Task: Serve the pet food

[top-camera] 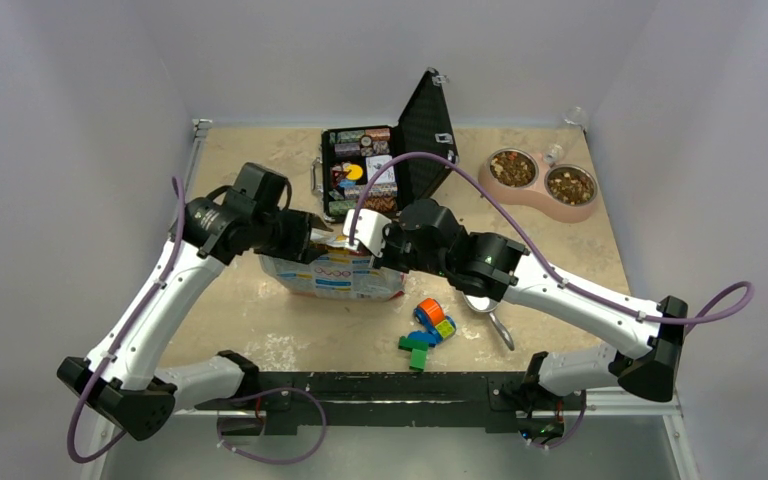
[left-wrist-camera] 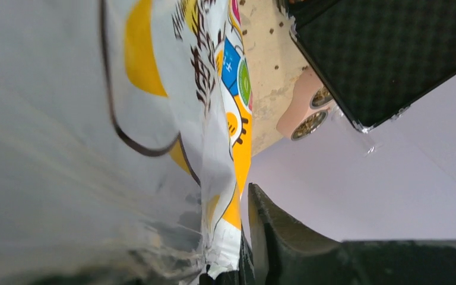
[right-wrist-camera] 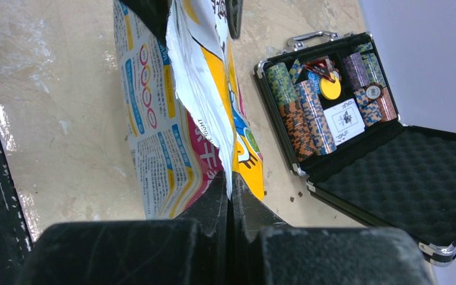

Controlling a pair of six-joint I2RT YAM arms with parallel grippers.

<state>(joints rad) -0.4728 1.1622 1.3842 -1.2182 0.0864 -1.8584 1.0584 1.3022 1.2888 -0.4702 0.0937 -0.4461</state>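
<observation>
The pet food bag (top-camera: 332, 276), white with yellow and pink print, stands at mid table. My left gripper (top-camera: 314, 238) is partly open around the left end of its top edge, and the bag fills the left wrist view (left-wrist-camera: 154, 119). My right gripper (top-camera: 362, 232) is shut on the right end of the top edge, with the jaws pinched on the torn white rim (right-wrist-camera: 230, 189) above the bag (right-wrist-camera: 166, 130). Brown kibble fills both steel cups (top-camera: 513, 168) (top-camera: 571, 185) of a pink double bowl (top-camera: 543, 205) at the back right. The bowl also shows in the left wrist view (left-wrist-camera: 294, 110).
An open black case of poker chips (top-camera: 370, 165) stands just behind the bag, and shows in the right wrist view (right-wrist-camera: 332, 113). A metal scoop (top-camera: 490, 315) and coloured toy blocks (top-camera: 428, 330) lie in front of the bag. A small clear cup (top-camera: 554, 152) stands by the bowl.
</observation>
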